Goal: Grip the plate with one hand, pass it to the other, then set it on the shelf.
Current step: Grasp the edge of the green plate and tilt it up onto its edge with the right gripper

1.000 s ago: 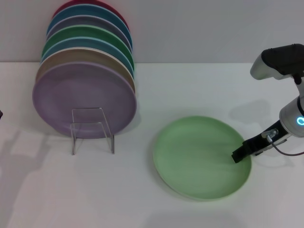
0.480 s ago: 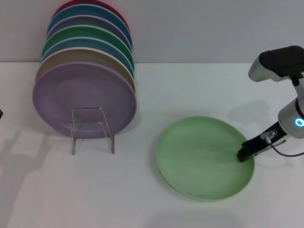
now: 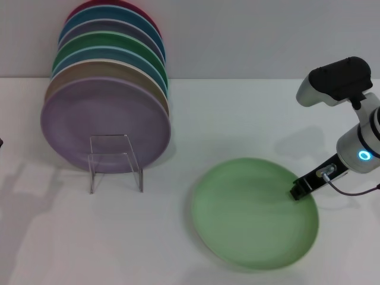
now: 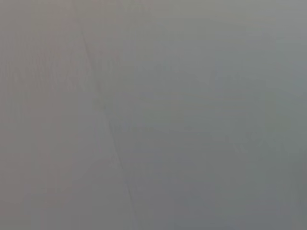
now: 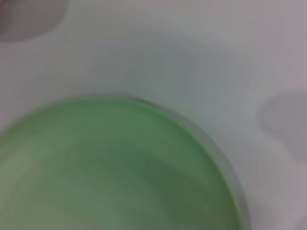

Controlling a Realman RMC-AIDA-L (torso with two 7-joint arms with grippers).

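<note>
Once your right gripper [image 3: 295,192], at the plate [image 3: 252,217] rim at lower right, has tilted it off the table [image 3: 237,113], the handover comes next.

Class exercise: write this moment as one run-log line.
stage: pickup | right gripper: at right rim of plate | plate: near table | stand: row of upright plates | left gripper: out of view

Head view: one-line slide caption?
Right gripper at the pale green plate's rim; metal wire stand fronts the upright plate row.

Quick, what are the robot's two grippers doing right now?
Left gripper: not in view.
Right gripper: on the mint-green plate's right rim; grip cannot be told.
</note>
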